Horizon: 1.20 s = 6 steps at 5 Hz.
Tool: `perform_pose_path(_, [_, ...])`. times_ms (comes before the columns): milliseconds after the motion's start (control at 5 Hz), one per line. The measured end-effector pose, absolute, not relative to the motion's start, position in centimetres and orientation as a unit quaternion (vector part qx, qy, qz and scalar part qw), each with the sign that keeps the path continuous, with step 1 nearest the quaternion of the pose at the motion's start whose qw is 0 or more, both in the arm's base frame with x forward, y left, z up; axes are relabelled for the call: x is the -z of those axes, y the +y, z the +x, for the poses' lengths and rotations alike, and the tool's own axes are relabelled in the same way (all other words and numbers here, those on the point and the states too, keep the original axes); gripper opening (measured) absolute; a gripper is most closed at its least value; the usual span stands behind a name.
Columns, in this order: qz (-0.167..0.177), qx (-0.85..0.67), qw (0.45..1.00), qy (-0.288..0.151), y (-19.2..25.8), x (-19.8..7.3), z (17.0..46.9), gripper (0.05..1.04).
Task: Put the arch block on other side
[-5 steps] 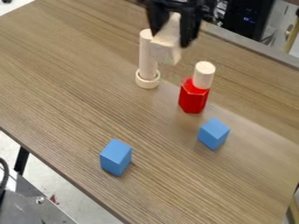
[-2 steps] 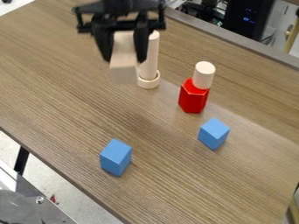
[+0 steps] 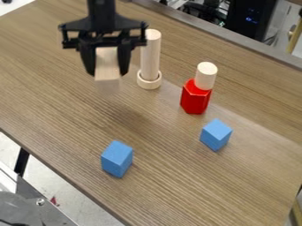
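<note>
- Wood grain covered the table top (image 3: 177, 185) in the camera view, with pale floor (image 3: 65, 196) past its lower left edge and a black case (image 3: 251, 22) with small blue lights behind the far edge.
- The black gripper (image 3: 107, 73) hung down over the upper left part of the table, its two fingers clamped on a pale block (image 3: 108, 64), one finger on each side.
- That block, the task's thing, was held up above the wood (its lower end was blurred, and I could not make out an arch from this angle).
- Near the gripper, on its right in the view, a tall pale cylinder (image 3: 151, 50) stood upright, with a pale ring (image 3: 149, 84) around its foot.
- Farther right stood a red six-sided block (image 3: 194, 99), and a short pale cylinder (image 3: 205, 76) sat upright on top of it (a neat little stack, that one).
- Below the stack in the view, just beside it, one blue block (image 3: 216, 135) rested on the table.
- Another blue block (image 3: 117, 159) lay nearer the table's lower left edge, well apart from the first.
</note>
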<state>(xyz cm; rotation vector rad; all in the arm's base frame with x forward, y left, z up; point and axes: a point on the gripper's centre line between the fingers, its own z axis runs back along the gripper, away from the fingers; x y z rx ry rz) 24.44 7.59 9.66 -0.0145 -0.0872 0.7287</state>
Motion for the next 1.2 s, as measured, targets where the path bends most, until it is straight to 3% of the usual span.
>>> perform_pose_path(200, [-0.011,-0.346,0.938,-0.014,10.1,-6.4,24.9,0.577])
perform_pose_path(400, [-0.042,-0.333,0.942,-0.008,11.4,-4.8,25.4,0.577])
perform_pose_path(800, [-0.049,-0.302,0.952,-0.005,12.1,-3.4,25.3,0.631])
perform_pose_path(1000, [-0.041,-0.287,0.957,0.006,12.2,-2.7,25.1,0.925])
perform_pose_path(1200, [-0.026,-0.257,0.966,-0.002,12.4,-2.9,25.7,1.003])
